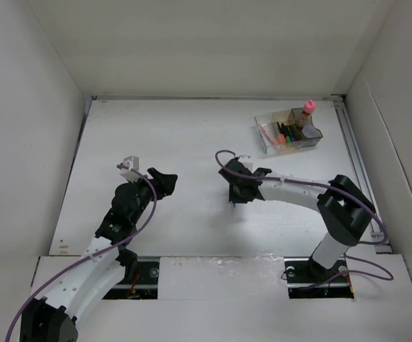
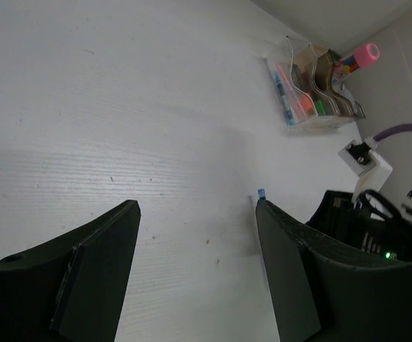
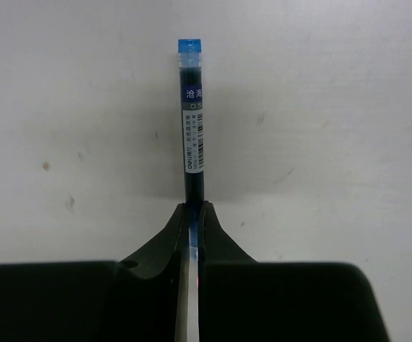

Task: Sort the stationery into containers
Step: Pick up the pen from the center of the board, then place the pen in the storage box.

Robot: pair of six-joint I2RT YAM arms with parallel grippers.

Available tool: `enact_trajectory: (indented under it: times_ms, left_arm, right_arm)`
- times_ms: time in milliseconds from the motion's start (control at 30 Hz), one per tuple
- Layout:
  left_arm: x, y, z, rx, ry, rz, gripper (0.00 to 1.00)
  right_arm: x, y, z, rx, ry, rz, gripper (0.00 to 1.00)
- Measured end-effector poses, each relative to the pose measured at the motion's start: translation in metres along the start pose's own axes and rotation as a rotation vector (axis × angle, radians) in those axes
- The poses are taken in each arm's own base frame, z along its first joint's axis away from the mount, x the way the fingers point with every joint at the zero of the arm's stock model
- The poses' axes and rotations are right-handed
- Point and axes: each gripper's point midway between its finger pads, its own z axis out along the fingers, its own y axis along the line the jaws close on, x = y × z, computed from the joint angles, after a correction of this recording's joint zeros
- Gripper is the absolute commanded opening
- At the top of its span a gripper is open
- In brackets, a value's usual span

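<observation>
White tabletop (image 1: 192, 142), faintly wood-grained and speckled, lies boxed in by plain pale walls (image 1: 213, 43). Two black-and-white arms rise from its near edge, each looped by a purple cable (image 1: 149, 206). The left arm (image 1: 113, 221) bends forward over the left-middle of the table. Its left gripper (image 2: 197, 206) has broad, flat matte-black fingers spread wide with nothing between them. The right arm (image 1: 299, 192) reaches leftward to mid-table with its elbow high. The right gripper (image 3: 194, 208) has tapered black fingers pressed together on a thin pen (image 3: 192, 114), pinching its barrel. I cannot tell whether the pen touches the table.

At the far right corner sits the organiser (image 1: 266, 142), joined boxes of clear, amber and smoky plastic. Highlighters (image 1: 284, 137) showing orange and green tips stand inside, and a pink-capped bottle (image 1: 307, 110) stands upright at its far right. The pen is slim and dark, with a white barcode label and a bright blue end.
</observation>
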Motion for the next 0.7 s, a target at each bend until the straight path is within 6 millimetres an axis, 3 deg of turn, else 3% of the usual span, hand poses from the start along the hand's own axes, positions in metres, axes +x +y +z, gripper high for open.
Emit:
enact_trajectory:
  times_ms: [67, 167, 300, 400, 467, 533, 700]
  left_arm:
    - [-0.001, 0.0, -0.001, -0.001, -0.003, -0.001, 0.64]
    - [-0.003, -0.001, -0.003, 0.004, -0.014, -0.002, 0.64]
    - [-0.007, -0.004, -0.006, 0.013, -0.026, -0.002, 0.64]
    - [-0.009, -0.006, -0.007, 0.021, -0.035, -0.002, 0.64]
    - [-0.01, -0.007, -0.009, 0.027, -0.041, -0.002, 0.64]
    - [-0.012, -0.009, -0.01, 0.035, -0.047, -0.002, 0.64]
    - [-0.012, -0.012, -0.011, 0.05, -0.043, -0.002, 0.64]
  right_arm:
    - [-0.027, -0.005, -0.004, 0.001, -0.035, 0.025, 0.0]
    - [-0.096, -0.022, -0.015, 0.002, -0.136, 0.117, 0.0]
    - [-0.209, -0.069, -0.043, 0.04, -0.335, 0.264, 0.0]
    - [-0.268, -0.104, -0.059, 0.126, -0.455, 0.325, 0.0]
    - [-0.29, -0.12, -0.056, 0.19, -0.492, 0.337, 0.0]
    - [-0.298, -0.13, -0.043, 0.244, -0.492, 0.335, 0.0]
    - [-0.279, -0.154, 0.005, 0.38, -0.402, 0.303, 0.0]
